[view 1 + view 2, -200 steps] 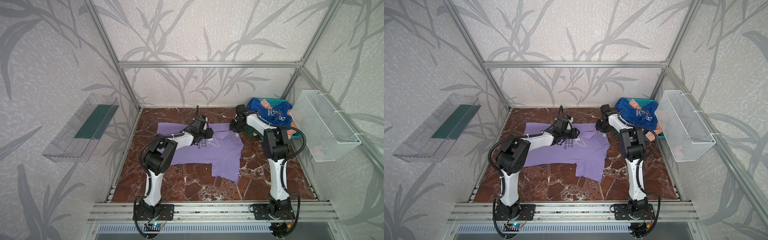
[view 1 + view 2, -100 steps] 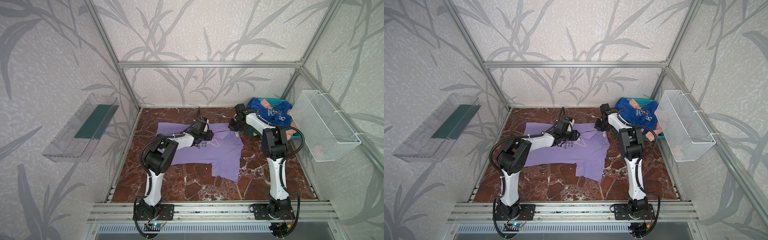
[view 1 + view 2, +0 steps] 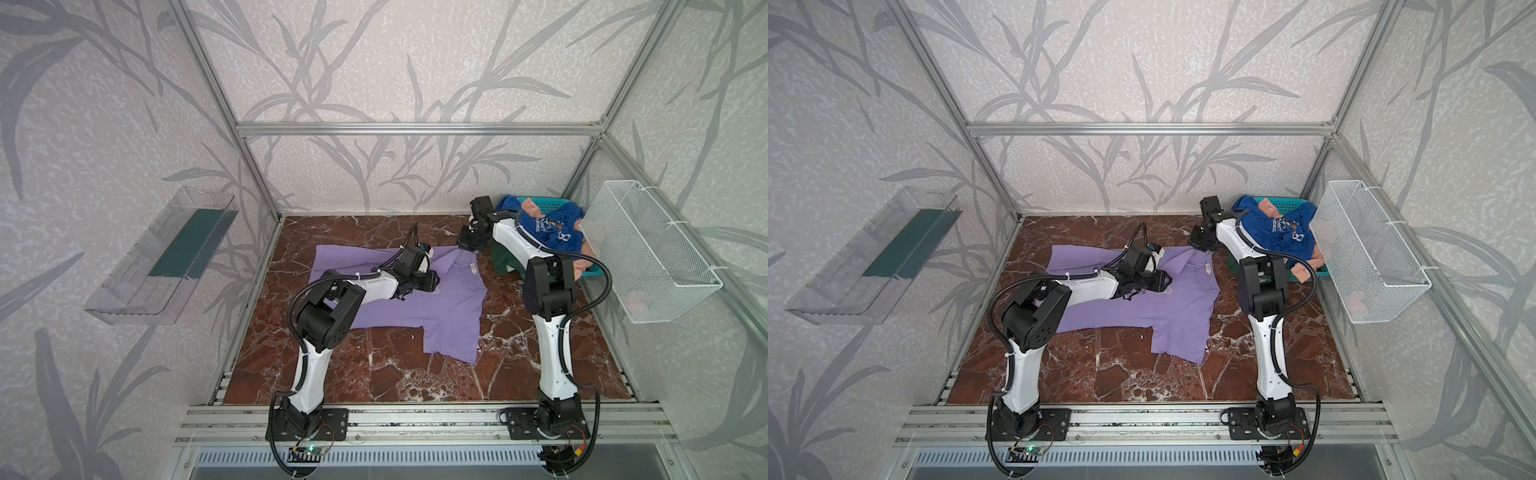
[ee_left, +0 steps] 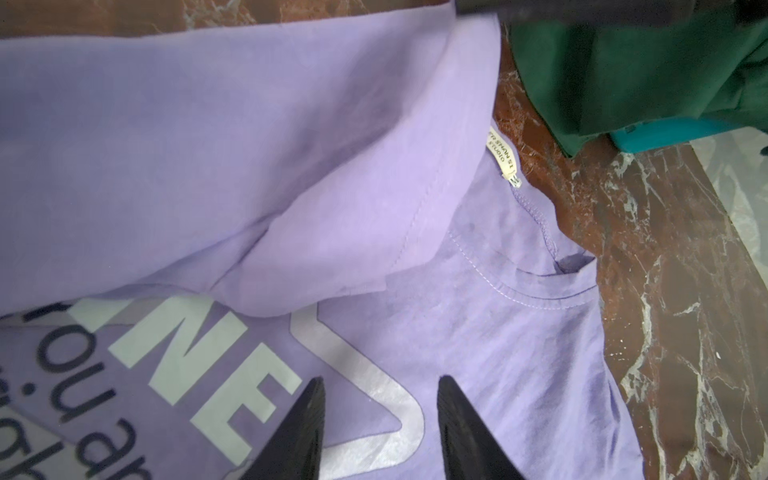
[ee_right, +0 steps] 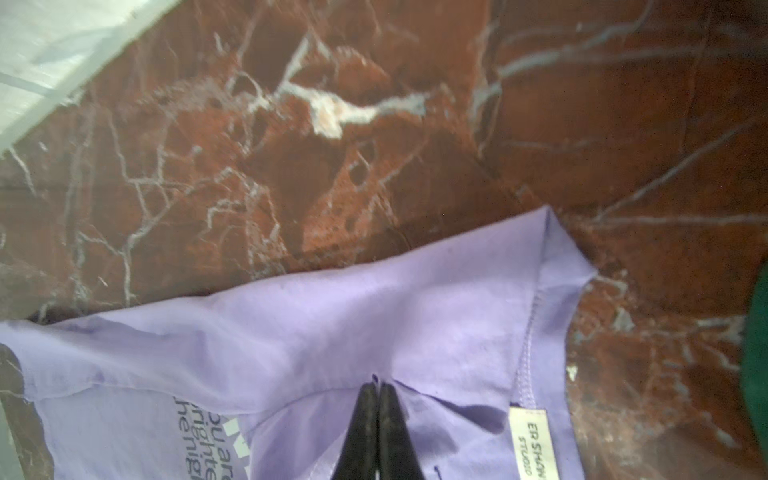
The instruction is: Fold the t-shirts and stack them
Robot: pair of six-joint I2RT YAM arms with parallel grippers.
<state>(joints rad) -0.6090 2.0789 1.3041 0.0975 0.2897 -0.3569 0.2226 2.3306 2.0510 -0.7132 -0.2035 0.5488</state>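
My right gripper point(image 5: 377, 388) is clamped tight, its two fingers pressed together on a small pinch of the lavender t-shirt point(image 3: 449, 307). The cloth puckers toward the tips. The white neck label point(image 5: 534, 440) lies just beside those fingers, and the bare marble table point(image 5: 374, 145) stretches ahead of them. My left gripper point(image 4: 381, 380) stands with its jaws apart and nothing between them, poised over the shirt's chest. The white star outline point(image 4: 374, 386) and block letters sit directly under and beside it, but I cannot tell whether its tips touch the cloth. Ahead of it a flap of the same shirt is folded over the print, with the neckline off to one side. The rest of the shirt is spread flat on the table around the left gripper. The dark green t-shirt point(image 3: 505, 262) sits just beside the right gripper, under its arm. It spills from the teal basket point(image 3: 592, 272), where the blue t-shirt point(image 3: 552, 232) and the peach t-shirt point(image 3: 584, 259) are heaped, well apart from the left gripper.
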